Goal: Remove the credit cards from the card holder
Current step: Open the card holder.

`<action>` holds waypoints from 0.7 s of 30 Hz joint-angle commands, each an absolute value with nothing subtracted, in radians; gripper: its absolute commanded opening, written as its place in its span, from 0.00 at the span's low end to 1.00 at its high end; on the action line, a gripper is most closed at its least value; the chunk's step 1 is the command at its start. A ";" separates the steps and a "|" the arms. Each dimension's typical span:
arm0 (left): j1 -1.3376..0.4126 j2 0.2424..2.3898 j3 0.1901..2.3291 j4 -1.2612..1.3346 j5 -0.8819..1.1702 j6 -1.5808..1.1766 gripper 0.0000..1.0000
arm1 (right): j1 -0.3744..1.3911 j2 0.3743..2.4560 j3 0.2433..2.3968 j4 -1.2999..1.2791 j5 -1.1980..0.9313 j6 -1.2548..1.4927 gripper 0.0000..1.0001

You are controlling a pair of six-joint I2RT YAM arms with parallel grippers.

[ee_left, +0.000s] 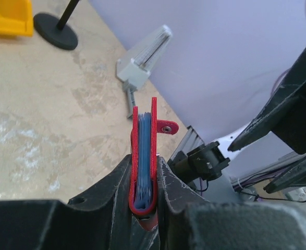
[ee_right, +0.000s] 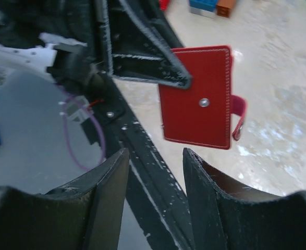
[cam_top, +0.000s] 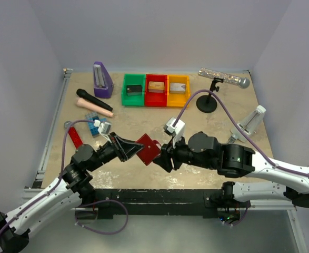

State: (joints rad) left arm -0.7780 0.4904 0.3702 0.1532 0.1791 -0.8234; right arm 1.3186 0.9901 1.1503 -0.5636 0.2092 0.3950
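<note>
Left gripper [ee_left: 145, 174] is clamped over the folded end of the dark red card holder [ee_left: 142, 138], holding it off the mottled table [cam_top: 222, 121] in the space between the two arms. Seen edge-on from the left wrist, blue-grey layers [ee_left: 145, 156] sit packed between the red covers; whether they are lining or credit cards cannot be told. A small red snap tab [ee_left: 167, 127] juts from one side. Right gripper [ee_right: 155, 156] faces the holder's flat red cover with its jaws parted, close by but touching and carrying nothing.
</note>
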 commanded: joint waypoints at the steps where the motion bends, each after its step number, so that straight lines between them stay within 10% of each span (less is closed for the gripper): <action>1: -0.674 0.506 0.353 0.565 0.463 -0.828 0.00 | 1.305 0.946 1.132 -0.411 0.029 0.365 0.49; 14: -0.560 1.014 0.368 1.556 0.971 -1.382 0.00 | 1.213 0.810 1.022 -0.497 0.164 0.463 0.40; 21: -0.558 1.000 0.388 1.557 1.029 -1.356 0.00 | 1.193 0.759 0.965 -0.431 0.103 0.485 0.43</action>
State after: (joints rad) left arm -0.5632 1.0336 0.3511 1.1782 0.9638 -1.3170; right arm 1.1973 0.7723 0.9882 -0.4843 0.1165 0.4587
